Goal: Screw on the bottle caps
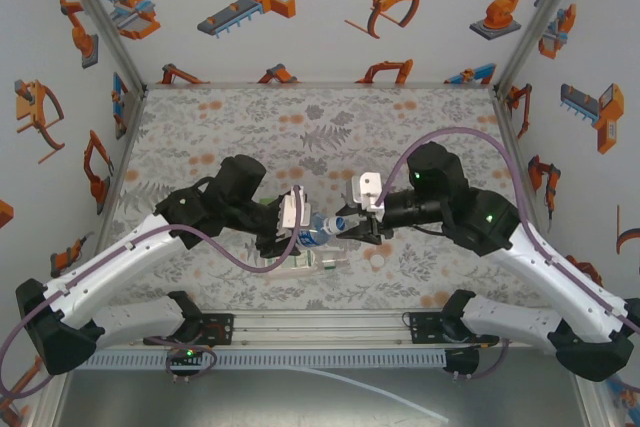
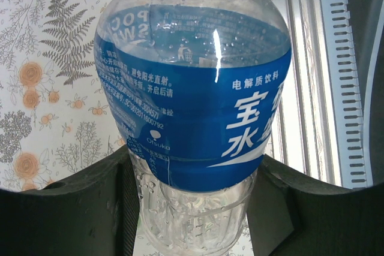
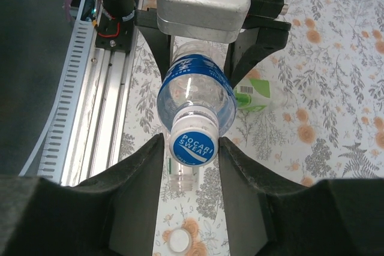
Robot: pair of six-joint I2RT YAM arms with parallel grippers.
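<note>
Now the blue-label bottle (image 2: 192, 106) hangs sideways above the counter (image 1: 250, 117), clenched by the left fingers (image 2: 84, 208). Its cap (image 3: 192, 147) sits between the right fingers (image 3: 135, 190); gripped or not, I cannot tell. Next, I judge, comes twisting it tight. A green-labelled bottle (image 3: 252, 94), loose cap (image 3: 180, 241) and rail (image 3: 102, 118) lie near below: little room.

Top external high behind, looking down on the table (image 1: 300, 117), left wrist tight against the Pocari Sweat bottle (image 2: 192, 118), right wrist close, facing its cap (image 3: 192, 146), both sharing the near-edge rail (image 2: 336, 88).
</note>
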